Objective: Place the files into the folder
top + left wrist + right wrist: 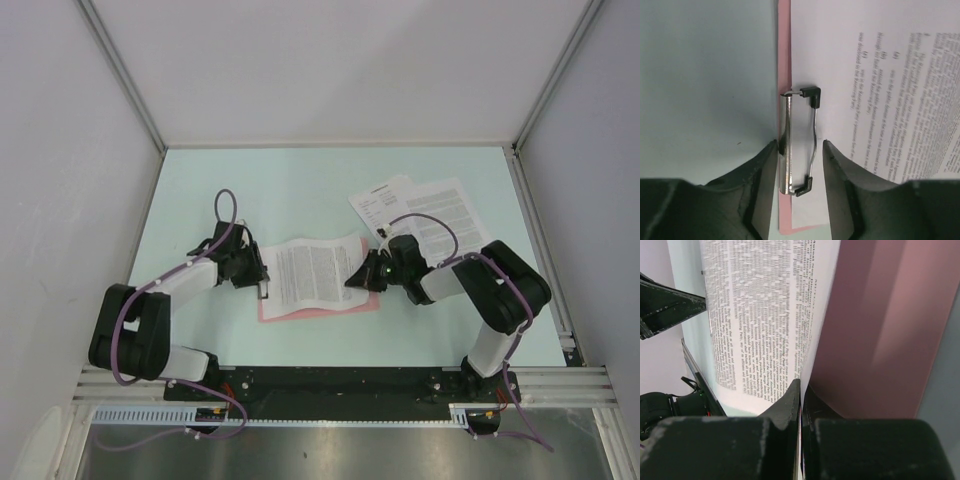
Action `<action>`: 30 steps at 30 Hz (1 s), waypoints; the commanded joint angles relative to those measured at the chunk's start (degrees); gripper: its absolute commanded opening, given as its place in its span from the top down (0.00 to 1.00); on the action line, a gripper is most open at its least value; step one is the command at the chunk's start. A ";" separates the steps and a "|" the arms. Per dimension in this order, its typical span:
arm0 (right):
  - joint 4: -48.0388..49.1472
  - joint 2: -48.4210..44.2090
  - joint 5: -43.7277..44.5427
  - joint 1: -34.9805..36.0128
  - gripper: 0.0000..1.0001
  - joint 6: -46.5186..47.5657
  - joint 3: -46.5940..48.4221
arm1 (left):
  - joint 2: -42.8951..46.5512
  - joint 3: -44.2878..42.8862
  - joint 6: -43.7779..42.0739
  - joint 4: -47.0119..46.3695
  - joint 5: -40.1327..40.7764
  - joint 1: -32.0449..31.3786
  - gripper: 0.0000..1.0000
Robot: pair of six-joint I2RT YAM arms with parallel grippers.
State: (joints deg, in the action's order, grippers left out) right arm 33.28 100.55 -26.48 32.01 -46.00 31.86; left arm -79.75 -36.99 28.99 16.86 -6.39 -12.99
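Left claw (800,145): fingers apart, set low either side of the clip (785,125) at the folder's (784,50) left short edge, gripping nothing. Right claw (801,395): closed tight on the right edge of one sheet (760,315) and holding that edge raised off the pink board.

Status of task: partly done.
- One sheet lies on the folder at the counter's (280,190) near middle. Its left edge runs under the clip's wire; whether the clip pinches it cannot be told.
- The sheet's right end is not flat yet, being held up by the right claw.
- Two loose sheets (420,212) lie overlapped on the counter at the far right, close to the folder. These are left to do.

Pose of arms:
- Left arm: elbow folded out to the left, forearm angled inward to the folder's left edge, wrist low over the counter.
- Right arm: elbow out to the right, forearm reaching inward and left to the sheet's right edge, the loose sheets just beyond its wrist.
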 commanded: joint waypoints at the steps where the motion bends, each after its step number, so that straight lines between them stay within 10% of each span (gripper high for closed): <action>1: -5.76 1.93 2.40 0.07 0.92 3.99 1.10 | 0.55 -3.17 -2.71 2.03 1.72 -0.28 0.50; 6: -10.06 0.53 1.87 -0.19 0.63 5.04 2.59 | 4.94 -7.90 -5.52 7.56 6.12 -0.28 0.29; 17: -51.10 -22.84 22.49 -9.32 0.01 17.78 10.42 | -1.36 -7.12 3.26 -8.59 -3.54 -13.01 0.41; 30: -51.03 -23.48 23.58 -42.28 0.00 14.36 13.41 | -7.62 -8.26 -1.83 3.16 9.90 -3.97 0.33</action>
State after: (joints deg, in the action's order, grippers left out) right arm -17.17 76.90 -2.46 -6.20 -31.46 43.11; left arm -88.38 -44.91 32.64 13.45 -2.13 -20.08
